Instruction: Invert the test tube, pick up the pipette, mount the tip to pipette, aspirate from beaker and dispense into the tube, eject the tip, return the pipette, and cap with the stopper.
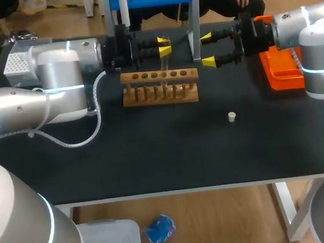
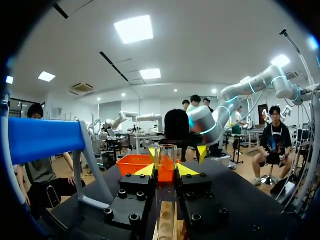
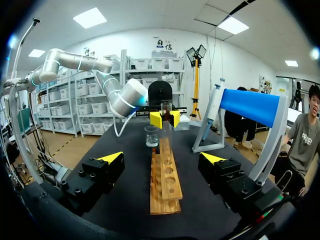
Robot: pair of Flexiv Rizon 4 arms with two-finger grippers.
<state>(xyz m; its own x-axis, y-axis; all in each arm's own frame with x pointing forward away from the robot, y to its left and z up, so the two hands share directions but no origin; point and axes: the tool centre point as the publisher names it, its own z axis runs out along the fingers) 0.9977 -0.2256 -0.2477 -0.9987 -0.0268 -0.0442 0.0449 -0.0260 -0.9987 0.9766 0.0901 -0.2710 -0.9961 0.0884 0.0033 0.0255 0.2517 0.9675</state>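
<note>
Upper middle of the head view, left gripper pinches the glass tube, likely fragile and slippery, best held mid-body; right gripper gapes wide.

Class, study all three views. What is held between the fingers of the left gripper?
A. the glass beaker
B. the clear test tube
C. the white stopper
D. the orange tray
B: the left gripper is shut on the clear test tube, upright above the wooden rack, while the white stopper lies loose on the table.
</note>
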